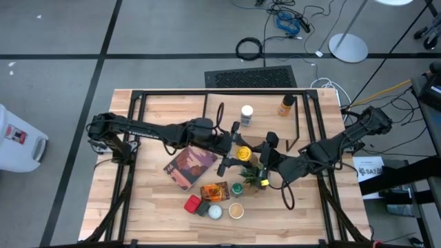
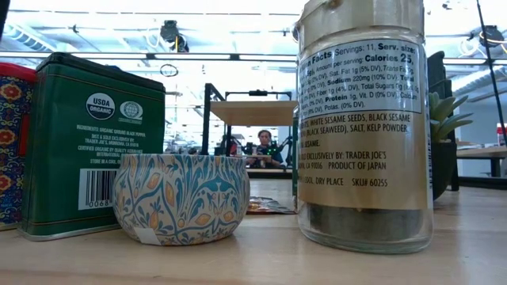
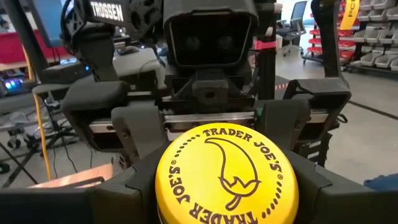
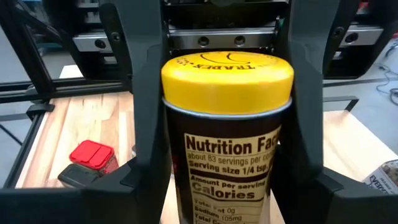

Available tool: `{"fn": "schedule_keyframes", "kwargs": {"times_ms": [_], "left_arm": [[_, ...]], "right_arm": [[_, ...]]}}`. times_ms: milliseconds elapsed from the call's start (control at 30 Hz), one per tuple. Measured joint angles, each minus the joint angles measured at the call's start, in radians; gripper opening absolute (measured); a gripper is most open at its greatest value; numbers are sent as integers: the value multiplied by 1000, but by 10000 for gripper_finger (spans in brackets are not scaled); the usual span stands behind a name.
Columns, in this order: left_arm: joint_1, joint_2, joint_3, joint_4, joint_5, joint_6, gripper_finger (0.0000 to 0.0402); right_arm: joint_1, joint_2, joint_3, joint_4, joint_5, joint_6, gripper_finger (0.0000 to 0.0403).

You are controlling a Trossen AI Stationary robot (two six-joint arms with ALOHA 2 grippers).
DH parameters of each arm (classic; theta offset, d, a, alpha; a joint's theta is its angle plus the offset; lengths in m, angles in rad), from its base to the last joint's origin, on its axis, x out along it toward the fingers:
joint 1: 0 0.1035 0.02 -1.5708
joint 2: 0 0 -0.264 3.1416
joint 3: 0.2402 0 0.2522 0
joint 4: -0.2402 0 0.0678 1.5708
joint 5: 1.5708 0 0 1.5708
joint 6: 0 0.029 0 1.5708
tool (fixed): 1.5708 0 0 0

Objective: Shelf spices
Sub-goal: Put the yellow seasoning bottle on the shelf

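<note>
A jar with a yellow lid (image 1: 243, 153) and a dark label (image 4: 227, 174) hangs upright above the middle of the table. My left gripper (image 1: 234, 153) comes at it from the table's left and my right gripper (image 1: 262, 160) from the right, and only the left is shut on it. Several other spices (image 1: 216, 207) stand at the near edge beside an orange packet (image 1: 215, 191). A white-topped jar (image 1: 247, 114) and a black-topped orange one (image 1: 286, 105) stand at the far side by the shelf (image 2: 253, 111). My left gripper (image 3: 227, 208) has a finger on each side of the jar at the lid's rim (image 3: 163, 186). It reaches in level from the table's left. The jar stands upright, clear of the table. My right gripper (image 4: 227, 202) is still partly open around the jar's labelled wall (image 4: 180, 168) below the lid, one finger on each side. It comes from the table's right, slanting slightly down. Its fingers and the left ones overlap there, so their exact places cannot be told.
A maroon book (image 1: 189, 167) lies left of the jar, and a potted plant (image 1: 251, 176) stands just under the grippers. A green tin (image 2: 91, 146), a patterned round tin (image 2: 181, 198) and a glass jar (image 2: 364, 127) fill the low view. Black frame bars (image 1: 296, 124) edge the table.
</note>
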Motion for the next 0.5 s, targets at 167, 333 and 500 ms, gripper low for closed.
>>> {"fn": "schedule_keyframes", "kwargs": {"times_ms": [167,333,500], "left_arm": [[1,0,0,-15,-7,-5,218],[1,0,0,-26,-8,-12,218],[0,0,0,-35,-6,-10,217]], "right_arm": [[-23,0,0,-25,-24,20,221],[-36,9,0,-33,-54,22,181],[-43,21,0,-34,-71,21,159]]}}
